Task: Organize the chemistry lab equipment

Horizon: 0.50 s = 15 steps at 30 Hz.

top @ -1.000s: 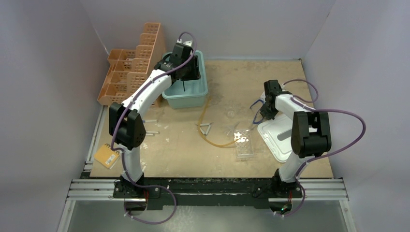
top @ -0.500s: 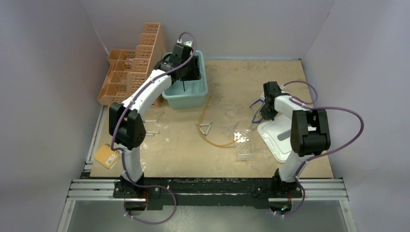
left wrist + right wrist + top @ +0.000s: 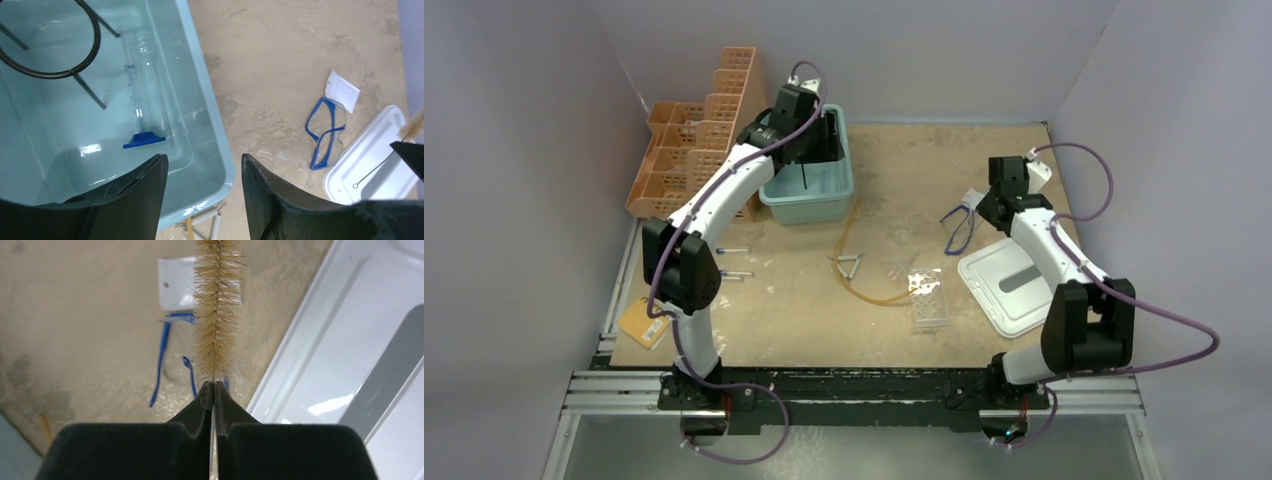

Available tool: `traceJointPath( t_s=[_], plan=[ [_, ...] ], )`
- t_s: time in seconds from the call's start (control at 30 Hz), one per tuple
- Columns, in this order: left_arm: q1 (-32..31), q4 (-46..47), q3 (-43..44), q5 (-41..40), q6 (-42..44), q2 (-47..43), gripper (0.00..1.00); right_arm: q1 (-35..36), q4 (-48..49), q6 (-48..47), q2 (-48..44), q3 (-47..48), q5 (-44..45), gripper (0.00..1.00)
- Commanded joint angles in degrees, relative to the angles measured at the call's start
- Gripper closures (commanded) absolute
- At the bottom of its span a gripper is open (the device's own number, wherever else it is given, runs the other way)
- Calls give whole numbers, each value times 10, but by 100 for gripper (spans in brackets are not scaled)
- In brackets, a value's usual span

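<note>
Tan board tabletop, grey walls; clock directions are read from the top view, with 12 at the far wall. Your right gripper (image 3: 214,390) is pinched fully closed on a test-tube brush (image 3: 216,310). It grips the twisted wire stem right under the bristles, up in the air around 3 o'clock. That puts the brush over the blue-framed goggles (image 3: 161,365) and just beside the white tray (image 3: 350,340). My read: the brush is very light, the bristles soft and springy, the wire thin and bendable, so it can swivel in the jaws or snag. The stem at the bristle base is the right hold, never the tuft. The left wrist view shows the looped wire tail reaching out over the tray, so mind it when you lower. Your left gripper (image 3: 202,167) has its fingers spread with nothing between them, above the teal bin (image 3: 809,208) at 11 o'clock. Inside the bin lie a black wire ring with three legs and a clear graduated cylinder (image 3: 140,95) on its side. The cylinder is probably smooth, prone to rolling and breakable, so take it mid-barrel, gently. The goggles look light with a slick lens; grab a temple arm or the frame rim.
</note>
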Motion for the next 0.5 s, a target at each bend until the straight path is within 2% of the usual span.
traceJointPath(
  t_s=[0.0, 0.13, 0.23, 0.37, 0.47],
  plan=[
    [-1, 44, -4, 64, 1, -41, 43, 2, 67, -85, -48, 37, -25, 100],
    [-2, 87, -25, 129, -14, -51, 40, 3, 156, -141, -91, 36, -128, 100],
    [-2, 140, -44, 187, -48, -55, 39, 3, 207, -164, -106, 42, -239, 100],
    [-9, 266, -82, 264, -112, -69, 39, 6, 319, -148, -128, 27, -370, 100],
    [-15, 337, -124, 288, -130, -97, 38, 8, 352, -120, -118, 49, -452, 100]
  ],
)
